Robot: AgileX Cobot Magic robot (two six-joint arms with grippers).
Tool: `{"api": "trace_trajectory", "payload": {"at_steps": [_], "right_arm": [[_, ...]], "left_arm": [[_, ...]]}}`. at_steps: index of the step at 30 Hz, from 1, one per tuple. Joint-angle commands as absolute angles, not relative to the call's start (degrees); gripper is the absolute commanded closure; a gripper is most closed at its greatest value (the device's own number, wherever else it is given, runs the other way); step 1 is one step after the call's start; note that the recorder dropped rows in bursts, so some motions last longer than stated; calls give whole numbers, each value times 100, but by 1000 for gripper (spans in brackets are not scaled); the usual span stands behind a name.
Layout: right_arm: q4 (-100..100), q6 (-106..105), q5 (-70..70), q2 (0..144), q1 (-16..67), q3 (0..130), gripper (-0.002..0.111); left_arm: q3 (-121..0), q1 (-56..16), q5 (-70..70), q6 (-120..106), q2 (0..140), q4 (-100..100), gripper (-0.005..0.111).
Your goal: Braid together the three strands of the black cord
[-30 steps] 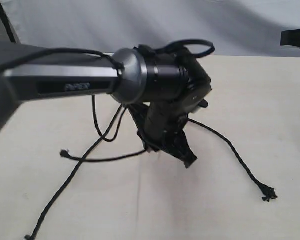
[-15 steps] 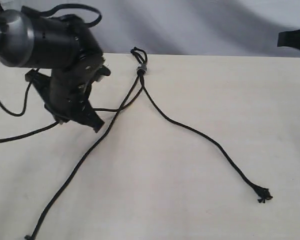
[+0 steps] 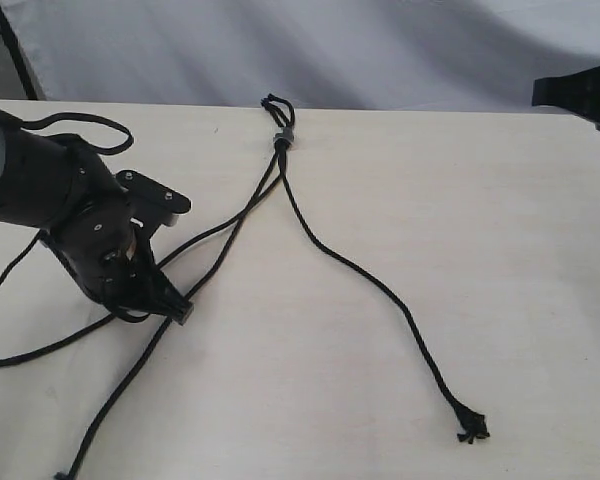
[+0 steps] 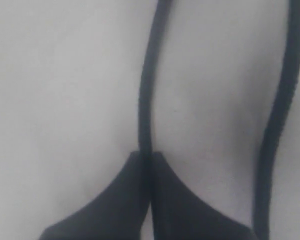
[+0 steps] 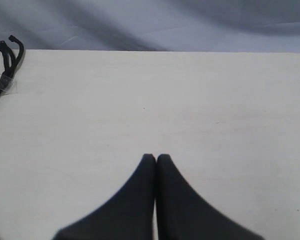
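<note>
Low on the left, our left gripper (image 4: 146, 156) pinches one strand (image 4: 146, 90), probably to cross it. Our right gripper (image 5: 156, 159) hangs closed, empty.

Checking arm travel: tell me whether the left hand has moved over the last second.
Yes. The left hand, shut on one strand, has swung leftward, from right of the grey clip to well left of it.
</note>
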State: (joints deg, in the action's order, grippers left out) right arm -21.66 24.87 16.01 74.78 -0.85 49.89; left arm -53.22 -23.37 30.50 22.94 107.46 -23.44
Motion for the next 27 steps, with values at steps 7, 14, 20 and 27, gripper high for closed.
{"api": "trace_trajectory", "payload": {"at_steps": [7, 14, 20, 27], "right_arm": [[-2061, 2465, 1518, 7497, -106, 4982, 108], [-2069, 2465, 1507, 7497, -106, 4982, 108], [-2059, 2465, 1508, 7497, -106, 4982, 108], [-2059, 2476, 1508, 7497, -106, 4982, 108]], "left_arm": [[-5107, -3545, 2866, 489, 10827, 471, 106], [-5232, -3857, 2875, 690, 10310, 227, 106], [-5232, -3156, 3339, 1254, 9619, -579, 106], [-5083, -2248, 3443, 1333, 9468, -707, 106]]}}
